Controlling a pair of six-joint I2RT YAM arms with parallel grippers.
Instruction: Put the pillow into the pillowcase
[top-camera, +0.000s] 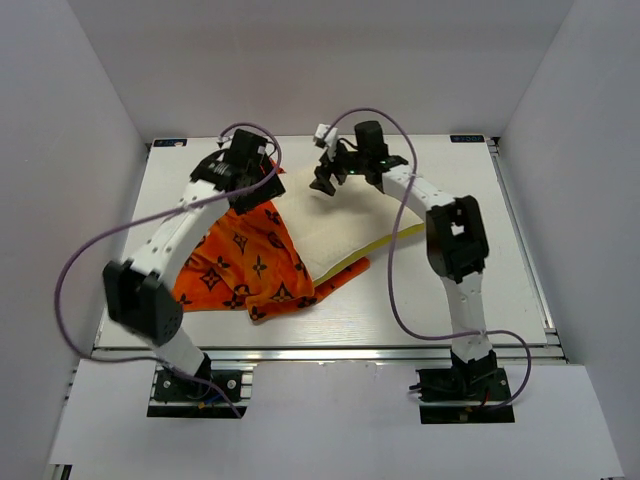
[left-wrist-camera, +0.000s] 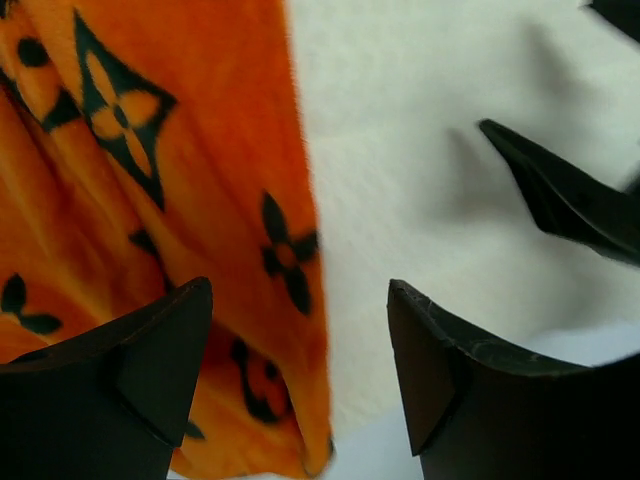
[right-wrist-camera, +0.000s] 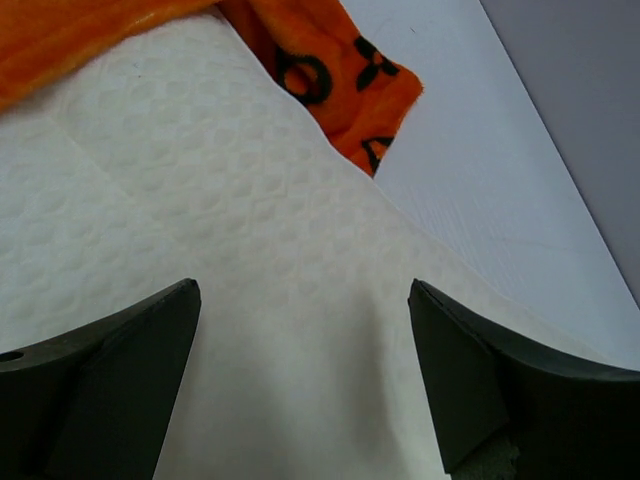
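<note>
Two pincers to check: find both spread wide, pinching nothing.

Left pincer (top-camera: 247, 170): hovers over the pillow's (top-camera: 345, 230) far-left corner, fingers astride the line where the pillowcase (top-camera: 245, 265) edge meets bare pillow. Right pincer (top-camera: 335, 178): hangs over the pillow's far edge, just right of the left pincer, with only white cover below its gap.

Pillow: lies flat on the table (top-camera: 500, 270), long axis running from its near-left end to its far-right end. Covered by the pillowcase on the left part, bare on the right part. Cannot tell whether the covered part sits inside the pillowcase or merely under it.

Governing relation: directly below the left pincer, pillowcase edge to its left finger's side, bare pillow to its right finger's side. Judge the left pincer nearer the pillowcase edge and the right pincer nearer the bare pillow. Expect any draw of the pillowcase to run along the pillow's long axis, toward its far-right end.

Materials:
- Pillowcase: soft orange plush, printed with dark four-petal flowers and ring motifs, slumped in loose folds off the pillow's left side. Likely to stretch and bunch.
- Pillow: white, embossed with a fine honeycomb quilting, yellow strip along its near-right edge. Yields and dents readily, by the look of it.
</note>
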